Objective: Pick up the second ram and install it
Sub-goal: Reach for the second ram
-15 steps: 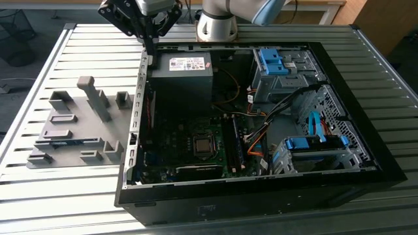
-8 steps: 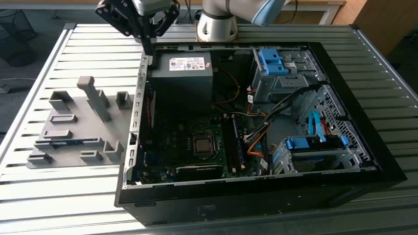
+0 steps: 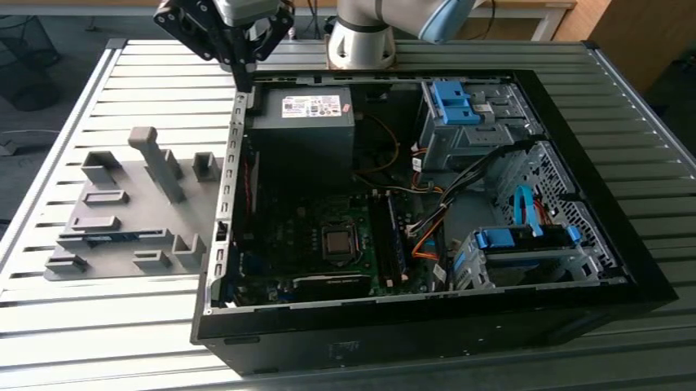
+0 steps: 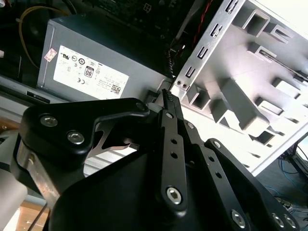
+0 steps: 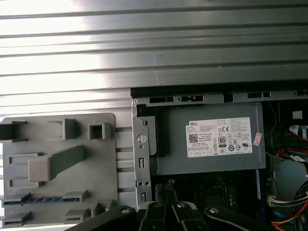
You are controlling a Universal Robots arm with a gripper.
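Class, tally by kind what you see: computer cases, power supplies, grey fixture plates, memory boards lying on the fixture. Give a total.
computer case: 1
power supply: 1
grey fixture plate: 1
memory board on the fixture: 1
Total: 4

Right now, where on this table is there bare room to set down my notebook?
Bare slats lie on the table between the grey fixture plate and the near edge, and beyond the plate toward the far edge, though the end effector hangs near that corner of the computer case. The plate and case interior are crowded.
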